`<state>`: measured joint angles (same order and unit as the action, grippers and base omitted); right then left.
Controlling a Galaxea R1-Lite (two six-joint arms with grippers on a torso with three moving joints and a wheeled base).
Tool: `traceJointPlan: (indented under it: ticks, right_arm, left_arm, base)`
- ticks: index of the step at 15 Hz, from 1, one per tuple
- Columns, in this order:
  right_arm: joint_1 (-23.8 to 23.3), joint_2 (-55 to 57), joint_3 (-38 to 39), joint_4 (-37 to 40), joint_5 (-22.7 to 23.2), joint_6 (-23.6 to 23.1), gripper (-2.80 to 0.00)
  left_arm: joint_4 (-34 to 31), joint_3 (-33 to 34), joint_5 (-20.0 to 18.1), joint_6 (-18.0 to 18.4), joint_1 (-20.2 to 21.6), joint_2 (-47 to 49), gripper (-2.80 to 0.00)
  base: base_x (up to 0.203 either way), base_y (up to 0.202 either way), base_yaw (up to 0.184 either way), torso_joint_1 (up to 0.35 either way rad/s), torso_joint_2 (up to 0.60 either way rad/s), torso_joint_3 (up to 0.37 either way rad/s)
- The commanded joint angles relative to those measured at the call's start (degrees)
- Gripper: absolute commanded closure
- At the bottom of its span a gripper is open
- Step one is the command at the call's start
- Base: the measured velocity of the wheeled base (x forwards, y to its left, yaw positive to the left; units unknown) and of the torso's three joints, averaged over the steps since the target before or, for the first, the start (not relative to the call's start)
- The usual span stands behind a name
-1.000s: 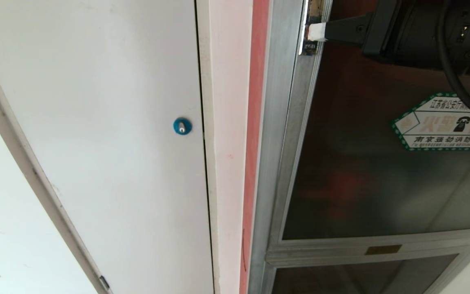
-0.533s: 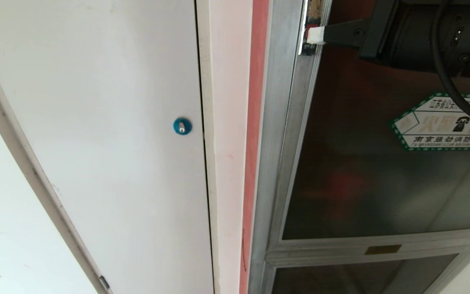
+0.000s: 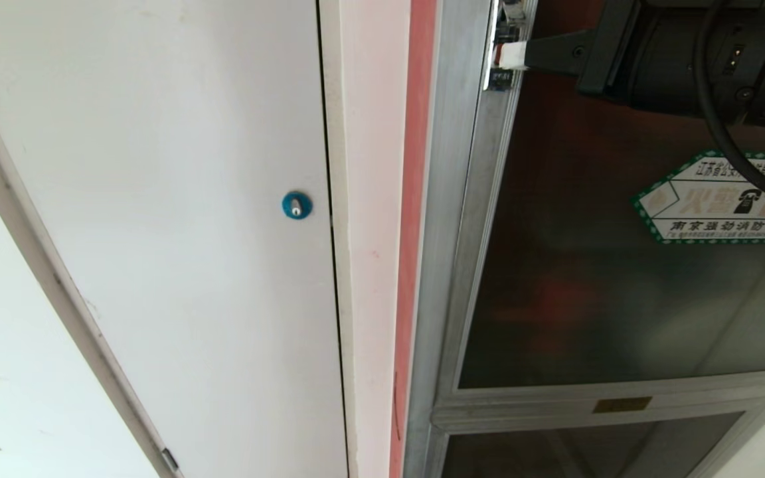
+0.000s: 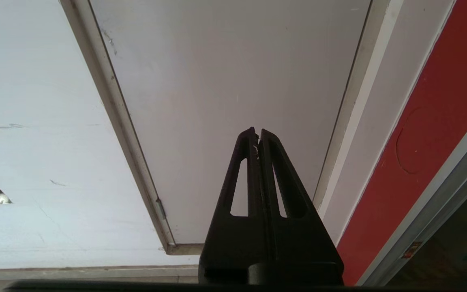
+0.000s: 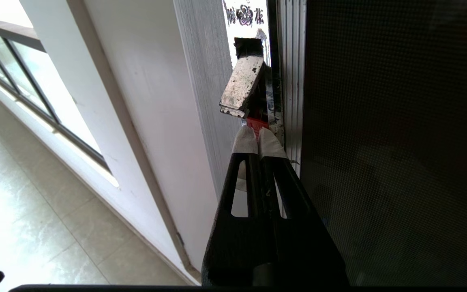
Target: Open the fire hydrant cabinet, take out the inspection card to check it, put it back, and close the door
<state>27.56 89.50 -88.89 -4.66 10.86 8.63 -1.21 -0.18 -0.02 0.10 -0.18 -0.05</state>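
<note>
Head view: white door (image 3: pixel 176 199) beside cabinet (image 3: pixel 452 265)

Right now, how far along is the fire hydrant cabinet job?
Nothing looks finished yet. The door looks barely opened, if at all, against the fire hydrant cabinet frame, and the inspection card is not in view. In hand: the right end effector, shut, has its white tips at the small red latch. The left end effector is shut, facing the white door. Opening, checking, returning the card and closing remain.

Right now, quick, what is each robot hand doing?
Left hand: closed, holding nothing, in front of the white door.
Right hand: closed, white tips at the red latch on the glass door's edge.
</note>
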Motion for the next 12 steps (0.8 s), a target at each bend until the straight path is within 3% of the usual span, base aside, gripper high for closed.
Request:
traceJointPlan:
  ticks: [1,5,8,10,12]
  right_arm:
    - [0.0,0.3,0.1,0.0,0.0,0.2,0.00]
    - [0.5,-3.0,2.7,0.1,0.3,0.7,0.00]
    - [4.8,-7.4,8.2,-0.6,-0.6,1.2,0.00]
    - [9.0,-8.0,10.5,-5.0,-8.6,0.5,0.00]
    - [13.3,-8.2,15.2,-13.0,-16.1,-3.3,0.00]
  left_arm:
    - [0.0,0.0,0.0,0.0,0.0,0.0,0.00]
    - [0.0,0.0,0.0,0.0,0.0,0.0,0.00]
    - [0.0,0.0,-0.1,0.0,0.0,0.0,0.00]
    - [0.0,0.0,0.0,0.0,0.0,0.0,0.00]
    - [0.0,0.0,0.0,0.0,0.0,0.0,0.00]
  base:
    - [0.000,0.000,0.000,0.000,0.00,0.000]
    - [0.000,0.000,0.000,0.000,0.00,0.000]
    - [0.000,0.000,0.000,0.000,0.00,0.000]
    - [0.000,0.000,0.000,0.000,0.00,0.000]
    - [0.000,0.000,0.000,0.000,0.00,0.000]
